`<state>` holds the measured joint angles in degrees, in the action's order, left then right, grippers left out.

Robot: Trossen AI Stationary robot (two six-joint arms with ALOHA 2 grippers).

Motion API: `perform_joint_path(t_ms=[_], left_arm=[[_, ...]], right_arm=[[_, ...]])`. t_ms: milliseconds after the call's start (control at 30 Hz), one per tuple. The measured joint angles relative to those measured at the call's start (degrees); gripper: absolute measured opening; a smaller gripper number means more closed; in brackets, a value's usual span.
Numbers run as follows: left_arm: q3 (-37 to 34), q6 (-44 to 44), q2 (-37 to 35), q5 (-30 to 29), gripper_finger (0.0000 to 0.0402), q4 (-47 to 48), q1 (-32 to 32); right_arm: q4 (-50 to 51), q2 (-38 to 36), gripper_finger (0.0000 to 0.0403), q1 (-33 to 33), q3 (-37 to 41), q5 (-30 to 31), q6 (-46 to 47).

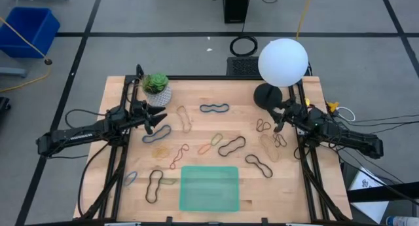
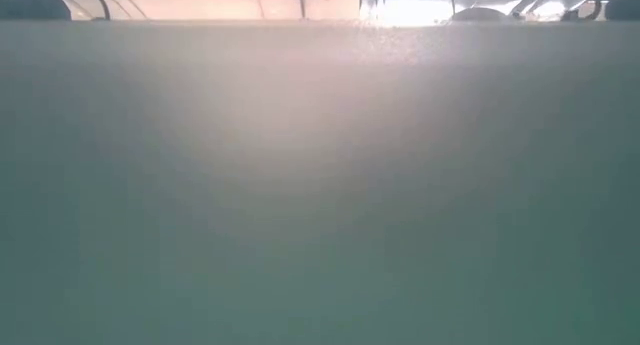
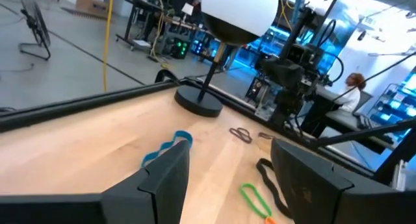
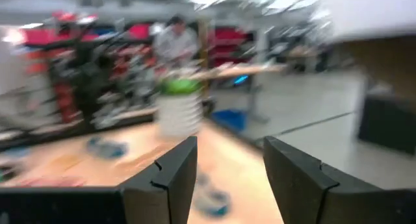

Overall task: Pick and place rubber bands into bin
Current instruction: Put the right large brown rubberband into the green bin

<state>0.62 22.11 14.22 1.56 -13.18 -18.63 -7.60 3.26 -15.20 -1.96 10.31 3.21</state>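
Both pincers empty w/ fingers apart: left pincer [image 1: 152, 121] by the plant pot [image 1: 157, 90], right pincer [image 1: 279, 118] near the lamp [image 1: 281, 62]. Rubber bands [image 1: 231, 146] lie scattered over the table [image 1: 196, 98]; the bin [image 1: 209, 188] sits at its front edge, nothing in it.

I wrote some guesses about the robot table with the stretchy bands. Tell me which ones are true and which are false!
1. The green bin has no rubber bands inside it. True.
2. The left gripper is squeezing a rubber band. False: its fingers are open and hold nothing.
3. A little potted plant stands at the table's far left corner. True.
4. The white ball lamp stands beside the left arm. False: it is near the right gripper, at the far right.
5. The rubber bands lie spread over the wooden table. True.
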Motion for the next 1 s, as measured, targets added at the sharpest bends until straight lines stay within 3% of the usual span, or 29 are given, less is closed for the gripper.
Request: perform_joint_path(t_ms=[100,333,467,800,1000], left_arm=[[0.0,-3.0,0.0,0.0,0.0223,-0.1,0.0],[0.0,-6.8,0.0,-0.1,0.0223,-0.4,0.0],[0.0,-6.9,0.0,-0.1,0.0223,-0.5,0.0],[0.0,-13.1,0.0,-2.1,0.0223,-1.7,0.0],[0.0,-18.7,0.0,-4.5,0.0223,-5.1,0.0]], right_arm=[[0.6,2.4,0.0169,0.0,0.0,-5.8,2.8],[0.7,12.5,0.0169,1.4,-2.2,-5.7,1.8],[2.5,20.2,0.0169,3.5,-7.9,-5.9,-0.2],[28.2,40.8,0.0169,11.1,-27.4,-2.7,-8.3],[36.0,48.4,0.0169,16.8,-30.5,-2.8,-24.3]])
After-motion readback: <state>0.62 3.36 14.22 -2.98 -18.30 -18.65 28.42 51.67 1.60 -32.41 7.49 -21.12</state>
